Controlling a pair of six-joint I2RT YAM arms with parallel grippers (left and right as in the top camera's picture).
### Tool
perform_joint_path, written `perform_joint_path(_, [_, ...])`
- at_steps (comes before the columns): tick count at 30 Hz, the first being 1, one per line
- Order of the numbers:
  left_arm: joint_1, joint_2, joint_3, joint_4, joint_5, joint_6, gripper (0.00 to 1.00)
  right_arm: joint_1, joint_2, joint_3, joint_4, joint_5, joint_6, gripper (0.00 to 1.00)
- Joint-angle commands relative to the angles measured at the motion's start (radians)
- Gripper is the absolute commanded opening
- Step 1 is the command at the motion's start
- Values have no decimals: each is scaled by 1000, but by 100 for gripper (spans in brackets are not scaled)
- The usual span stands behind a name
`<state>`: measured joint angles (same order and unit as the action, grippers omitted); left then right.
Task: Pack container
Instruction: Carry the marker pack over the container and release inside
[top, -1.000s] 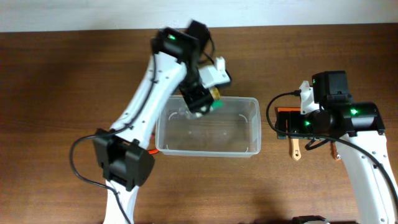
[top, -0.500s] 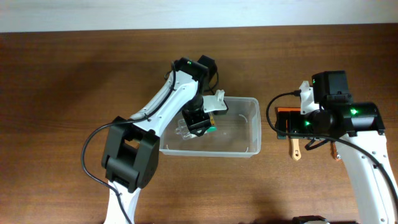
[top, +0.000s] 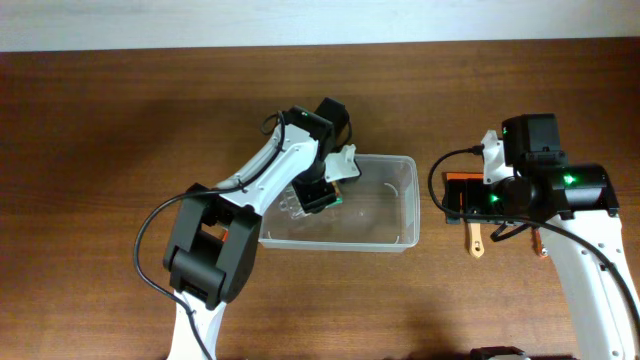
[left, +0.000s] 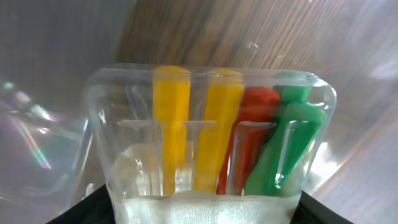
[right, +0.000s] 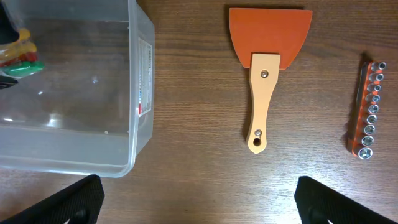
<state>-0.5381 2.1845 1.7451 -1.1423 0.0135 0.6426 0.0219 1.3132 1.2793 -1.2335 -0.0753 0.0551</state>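
The clear plastic container (top: 380, 218) stands at mid-table; it also shows in the right wrist view (right: 74, 143). My left gripper (top: 318, 195) reaches down into its left part and is shut on a clear plastic pack of yellow, red and green tools (left: 211, 155), held close to the container floor. The pack's coloured ends show through the container's open top in the right wrist view (right: 18, 56). My right gripper (right: 199, 199) is open and empty, hovering over the table to the right of the container (top: 478, 200).
An orange scraper with a wooden handle (right: 264, 87) lies right of the container, partly under my right arm (top: 476, 240). An orange rail of sockets (right: 370, 112) lies further right. The table's far edge meets a white wall.
My left arm has swung down and left, bringing the pack from above the container's back rim to low inside its left part. The right arm has not moved.
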Motion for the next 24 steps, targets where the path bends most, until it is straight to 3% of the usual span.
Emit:
perform_joint_path(1, [4, -6, -14, 3, -29, -23, 6, -3, 2, 18, -1, 9, 0, 99])
perform_joint_path(6, [4, -6, -14, -2, -29, -22, 40, -3, 2, 18, -1, 9, 0, 99])
perform_joint_path(7, [4, -6, -14, -2, -30, -22, 55, -3, 2, 18, -1, 9, 0, 99])
perform_joint_path(11, [4, -6, -14, -2, -45, -23, 81, -3, 2, 18, -1, 9, 0, 99])
perform_joint_path(14, [4, -12, -11, -13, -64, -23, 94, -3, 2, 18, -1, 9, 0, 99])
perform_joint_path(16, [4, -20, -9, -19, -63, -30, 99, -3, 2, 18, -1, 9, 0, 99])
perform_joint_path(24, [4, -115, -9, -51, -68, -45, 99, -3, 2, 18, -1, 10, 0, 99])
